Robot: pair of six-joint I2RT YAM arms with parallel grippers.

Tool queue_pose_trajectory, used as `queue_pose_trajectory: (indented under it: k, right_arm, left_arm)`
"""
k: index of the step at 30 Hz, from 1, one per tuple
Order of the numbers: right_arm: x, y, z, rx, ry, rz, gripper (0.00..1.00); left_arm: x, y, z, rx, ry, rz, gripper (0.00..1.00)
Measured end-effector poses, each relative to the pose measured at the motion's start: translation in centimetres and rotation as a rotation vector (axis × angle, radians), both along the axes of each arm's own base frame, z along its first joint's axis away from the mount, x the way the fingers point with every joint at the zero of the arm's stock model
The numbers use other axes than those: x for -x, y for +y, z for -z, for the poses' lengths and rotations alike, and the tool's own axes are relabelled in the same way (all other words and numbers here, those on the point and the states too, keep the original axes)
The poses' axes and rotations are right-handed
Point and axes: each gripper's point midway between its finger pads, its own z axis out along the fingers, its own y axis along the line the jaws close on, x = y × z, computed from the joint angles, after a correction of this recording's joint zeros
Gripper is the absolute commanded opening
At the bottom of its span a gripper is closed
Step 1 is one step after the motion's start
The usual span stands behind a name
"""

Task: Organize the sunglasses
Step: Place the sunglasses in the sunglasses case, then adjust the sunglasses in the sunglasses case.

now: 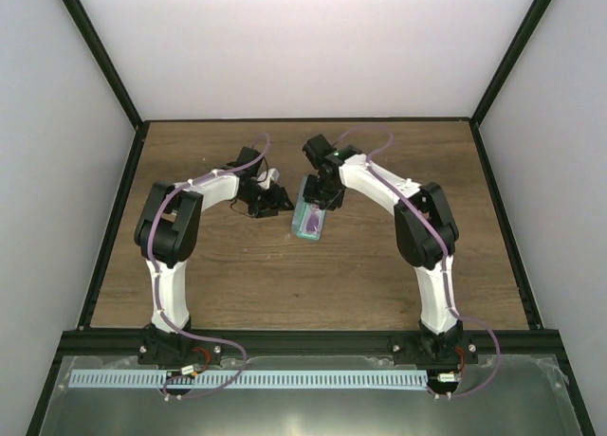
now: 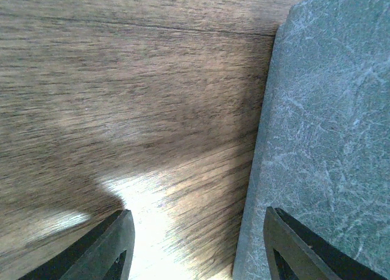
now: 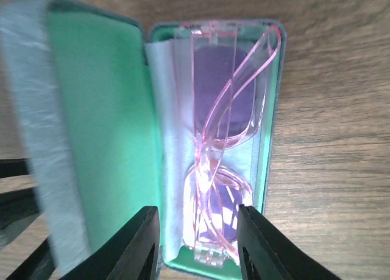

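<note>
The sunglasses, pink translucent with purple lenses and folded arms, lie inside the open grey-blue case on a light-blue cloth. The green-lined lid stands up on the left. My right gripper hovers open over the near end of the sunglasses, with nothing between its fingers. My left gripper is open just left of the case; its right finger lies against the lid's grey-blue outer side, and bare wood shows between the fingers.
The wooden table is fenced by a black frame and white walls. Both arms reach to the table's middle, their wrists close together either side of the case.
</note>
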Motion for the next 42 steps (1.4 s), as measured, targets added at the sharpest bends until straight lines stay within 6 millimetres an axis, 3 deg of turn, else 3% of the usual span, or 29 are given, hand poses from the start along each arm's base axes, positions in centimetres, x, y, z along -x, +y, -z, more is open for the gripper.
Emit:
queue_pose_trajectory:
  k: [6, 19, 25, 30, 35, 42]
  right_arm:
    - [-1.5, -0.8, -2.2, -0.040, -0.072, 0.017, 0.26]
    - [-1.7, 0.3, 3.2, -0.143, 0.009, 0.004, 0.23]
    - [-1.8, 0.5, 3.1, -0.159, 0.011, -0.005, 0.24]
    - [-1.6, 0.2, 2.5, -0.157, 0.007, -0.011, 0.25]
    - [-1.5, -0.3, 0.5, -0.158, -0.019, -0.013, 0.25]
    - [-3.0, -1.9, -1.3, -0.180, -0.062, 0.022, 0.24]
  left_arm:
    - [0.0, 0.0, 0.0, -0.001, -0.002, 0.002, 0.61]
    - [0.1, 0.1, 0.0, -0.012, -0.012, 0.016, 0.61]
    - [0.0, 0.1, 0.0, -0.015, -0.015, 0.017, 0.61]
    - [0.0, 0.1, 0.0, -0.018, -0.013, 0.017, 0.61]
    - [0.0, 0.1, 0.0, -0.020, -0.013, 0.018, 0.61]
    - [0.0, 0.2, 0.0, -0.021, -0.014, 0.019, 0.61]
